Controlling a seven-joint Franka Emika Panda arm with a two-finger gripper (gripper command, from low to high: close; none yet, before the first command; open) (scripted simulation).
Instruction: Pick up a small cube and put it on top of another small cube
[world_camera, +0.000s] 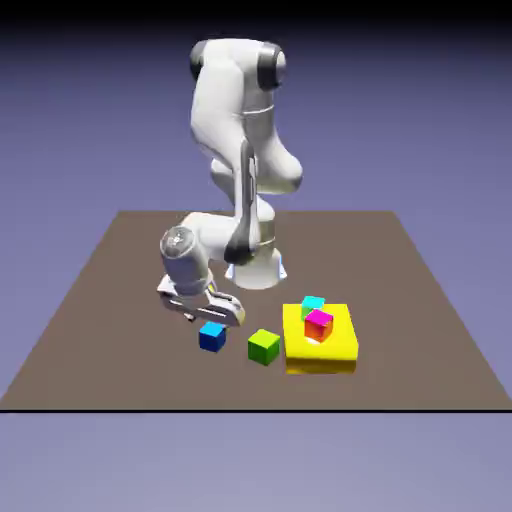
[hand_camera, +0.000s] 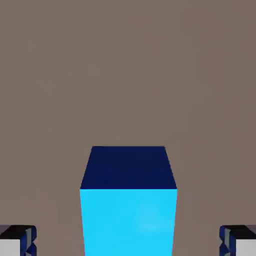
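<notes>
The small deep-blue cube (world_camera: 211, 336) with a lighter blue top rests on the brown table, left of the green cube (world_camera: 264, 346) in the exterior view. My gripper (world_camera: 216, 320) hangs low, just above and behind the blue cube. In the hand view the blue cube (hand_camera: 128, 210) looms large between the two fingertips (hand_camera: 17, 240). A clear gap of table shows on each side of it. The gripper (hand_camera: 128, 240) is open and touches nothing.
A flat yellow block (world_camera: 340, 345) lies right of the green cube. On it sit a paler teal cube (world_camera: 313, 305) and a magenta-topped red cube (world_camera: 319, 324). The robot's base (world_camera: 255, 265) stands behind them.
</notes>
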